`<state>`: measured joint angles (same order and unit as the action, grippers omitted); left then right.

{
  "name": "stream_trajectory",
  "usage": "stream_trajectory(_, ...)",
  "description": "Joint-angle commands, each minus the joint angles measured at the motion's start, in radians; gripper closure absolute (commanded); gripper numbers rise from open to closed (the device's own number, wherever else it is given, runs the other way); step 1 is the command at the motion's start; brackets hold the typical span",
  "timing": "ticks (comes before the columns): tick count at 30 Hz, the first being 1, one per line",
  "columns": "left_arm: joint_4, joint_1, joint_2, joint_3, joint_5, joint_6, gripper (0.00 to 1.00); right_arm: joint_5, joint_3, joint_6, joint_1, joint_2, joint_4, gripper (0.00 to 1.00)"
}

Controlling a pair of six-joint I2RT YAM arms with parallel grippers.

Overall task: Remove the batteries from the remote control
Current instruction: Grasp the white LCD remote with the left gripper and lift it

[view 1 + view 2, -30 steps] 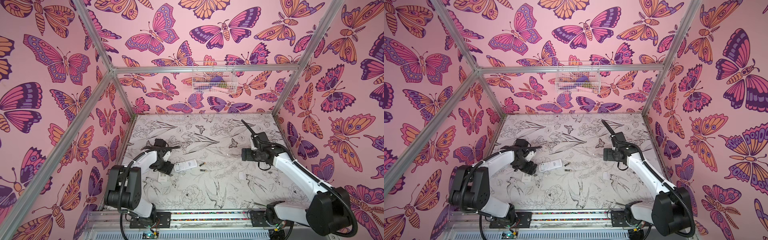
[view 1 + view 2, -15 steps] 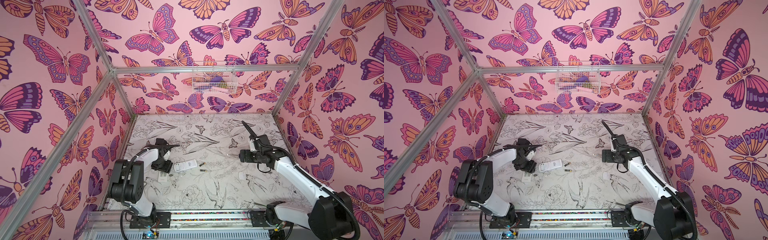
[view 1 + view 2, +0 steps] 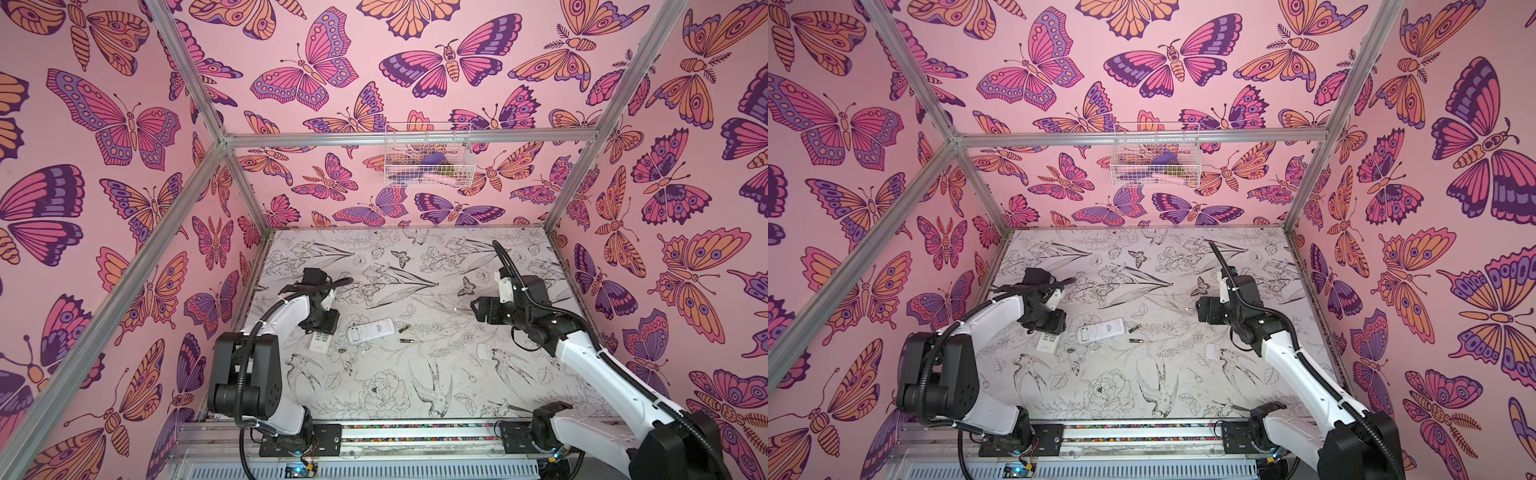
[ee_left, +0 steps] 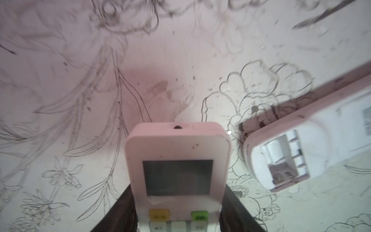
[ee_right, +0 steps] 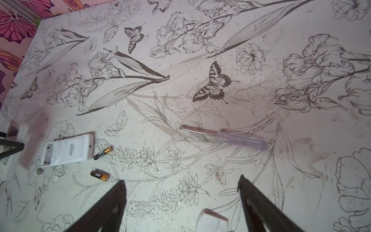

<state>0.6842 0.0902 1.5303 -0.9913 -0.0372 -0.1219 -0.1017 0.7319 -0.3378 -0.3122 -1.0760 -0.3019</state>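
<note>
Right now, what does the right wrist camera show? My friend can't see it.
Two batteries lie loose on the flowery table beside a white remote lying face down. A clear-handled screwdriver lies apart from them, and the right gripper hovers open and empty.

A white remote, screen up, sits between the left gripper's dark fingers, and at its three o'clock a second remote lies on the counter, battery bay open.

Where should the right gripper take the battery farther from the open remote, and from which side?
I'd bring the right gripper straight down on its middle, jaws across its width: the battery lies flat, clear of the open remote and the second battery.
</note>
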Motion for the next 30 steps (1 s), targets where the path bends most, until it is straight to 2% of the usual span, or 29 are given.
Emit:
stream_trajectory(1,0.009,-0.007,-0.022,-0.096,0.008,0.005,0.66,-0.018,0.008,-0.037,-0.020,-0.001,0.102,0.12)
stream_trajectory(5,-0.072,-0.006,-0.054,-0.168,-0.029,-0.014,0.67,-0.002,0.013,-0.011,-0.057,-0.013,0.179,0.12)
stream_trajectory(7,-0.128,-0.007,-0.055,-0.213,-0.069,0.023,0.68,0.004,0.003,-0.018,-0.064,-0.028,0.244,0.12)
stream_trajectory(11,-0.137,-0.007,-0.011,-0.360,-0.184,0.173,0.70,0.002,0.044,-0.022,-0.106,-0.084,0.322,0.12)
stream_trajectory(16,-0.149,-0.008,0.033,-0.441,-0.315,0.392,0.71,0.066,0.113,0.034,-0.233,-0.178,0.400,0.12)
stream_trajectory(21,-0.249,-0.008,0.010,-0.363,-0.457,0.551,0.71,0.131,0.143,0.066,-0.378,-0.271,0.538,0.11)
stream_trajectory(30,-0.522,-0.008,-0.076,-0.118,-0.583,0.805,0.69,0.221,0.178,0.035,-0.592,-0.467,0.862,0.11)
